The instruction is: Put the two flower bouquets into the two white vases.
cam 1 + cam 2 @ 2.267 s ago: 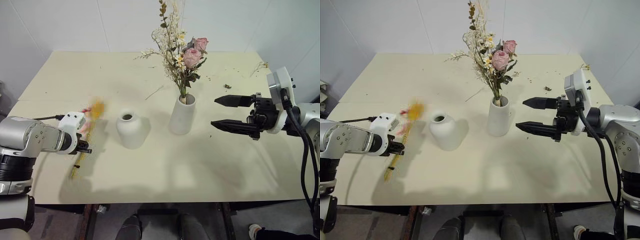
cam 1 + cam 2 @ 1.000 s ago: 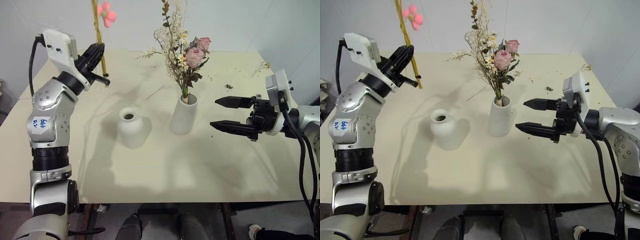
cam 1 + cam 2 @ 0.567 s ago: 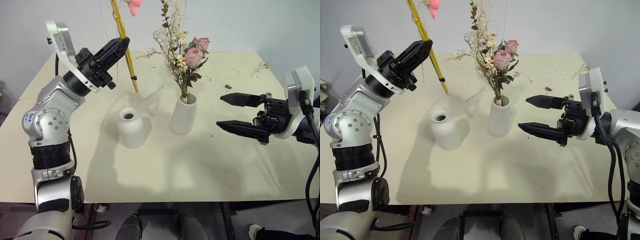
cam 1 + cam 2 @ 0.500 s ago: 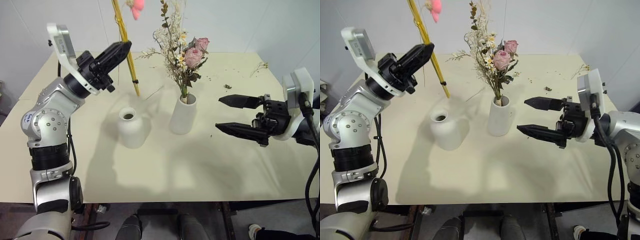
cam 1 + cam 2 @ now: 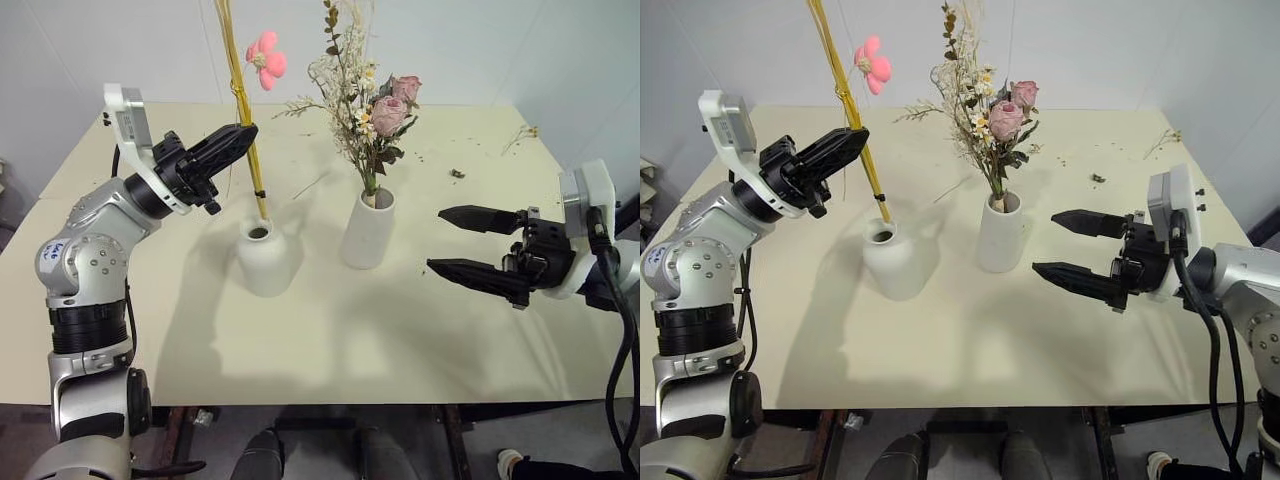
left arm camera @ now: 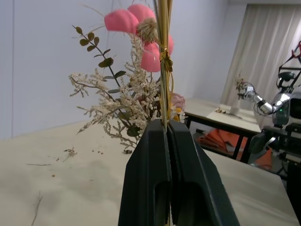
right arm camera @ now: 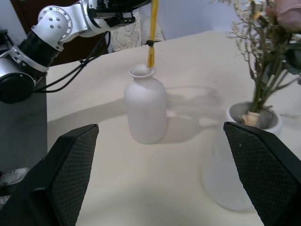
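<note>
The left hand (image 5: pixel 236 137) pinches the yellow stalks (image 5: pixel 243 125) upright — their lower end sits right at the mouth of the short vase (image 5: pixel 262 257) on the table (image 5: pixel 330 330). The rose bunch (image 5: pixel 372 110) stands in the tall vase (image 5: pixel 366 229). The right hand (image 5: pixel 452 240) hangs spread, empty.

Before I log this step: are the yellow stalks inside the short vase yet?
Not yet: the stalks' lower tips hang just above the short vase's mouth, gripped by the left gripper.

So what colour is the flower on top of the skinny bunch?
Pink, with a yellowish centre. The blossom on the slim bunch shows best in the left wrist view.
</note>
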Available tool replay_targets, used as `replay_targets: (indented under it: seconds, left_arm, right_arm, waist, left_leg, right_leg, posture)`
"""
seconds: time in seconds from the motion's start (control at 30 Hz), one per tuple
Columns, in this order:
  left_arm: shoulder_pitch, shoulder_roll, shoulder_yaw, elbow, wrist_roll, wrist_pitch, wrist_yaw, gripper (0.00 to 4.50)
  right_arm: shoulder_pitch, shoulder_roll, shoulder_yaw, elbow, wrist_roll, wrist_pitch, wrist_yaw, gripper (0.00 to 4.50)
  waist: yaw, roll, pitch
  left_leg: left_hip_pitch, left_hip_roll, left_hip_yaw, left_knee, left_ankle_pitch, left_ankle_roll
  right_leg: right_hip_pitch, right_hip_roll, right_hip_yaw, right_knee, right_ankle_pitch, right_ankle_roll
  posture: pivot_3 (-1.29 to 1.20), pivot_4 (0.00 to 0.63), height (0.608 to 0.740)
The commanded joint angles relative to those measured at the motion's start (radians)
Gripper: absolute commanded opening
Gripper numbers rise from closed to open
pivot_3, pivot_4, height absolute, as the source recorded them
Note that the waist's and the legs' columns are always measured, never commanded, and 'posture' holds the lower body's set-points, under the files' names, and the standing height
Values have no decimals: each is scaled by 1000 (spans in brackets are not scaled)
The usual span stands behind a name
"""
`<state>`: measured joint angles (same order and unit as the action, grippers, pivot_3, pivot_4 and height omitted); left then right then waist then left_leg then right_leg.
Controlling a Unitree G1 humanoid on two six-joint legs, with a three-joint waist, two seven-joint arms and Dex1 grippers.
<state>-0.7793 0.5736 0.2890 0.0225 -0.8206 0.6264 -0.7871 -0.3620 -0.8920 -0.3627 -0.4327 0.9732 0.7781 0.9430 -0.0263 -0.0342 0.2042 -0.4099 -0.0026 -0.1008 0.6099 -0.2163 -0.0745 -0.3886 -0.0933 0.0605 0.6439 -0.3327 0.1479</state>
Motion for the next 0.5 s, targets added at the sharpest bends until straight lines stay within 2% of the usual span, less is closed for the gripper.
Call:
replay_targets:
  seconds: [0.03, 0.33, 0.5]
  left_arm:
    - [2, 26, 0, -20, 6, 13, -10, 12]
    - [85, 73, -11, -60, 15, 47, -34, 12]
    - [123, 65, -29, -55, 48, -7, -58, 12]
  right_arm:
    - [1, -4, -39, -32, 20, -25, -8, 4500]
    - [4, -13, -42, -23, 17, -32, -6, 4500]
    - [-3, -10, -32, -17, 12, -33, -8, 4500]
  waist:
    - [0, 0, 0]
    - [1, 0, 0]
    - [2, 0, 0]
  left_leg:
    - [0, 0, 0, 0, 0, 0]
    - [0, 0, 0, -1, 0, 0]
    - [0, 0, 0, -1, 0, 0]
  right_leg:
    - [0, 0, 0, 0, 0, 0]
    - [0, 0, 0, 0, 0, 0]
    - [0, 0, 0, 0, 0, 0]
  posture:
    - [0, 150, 740]
    - [0, 150, 740]
    - [0, 150, 740]
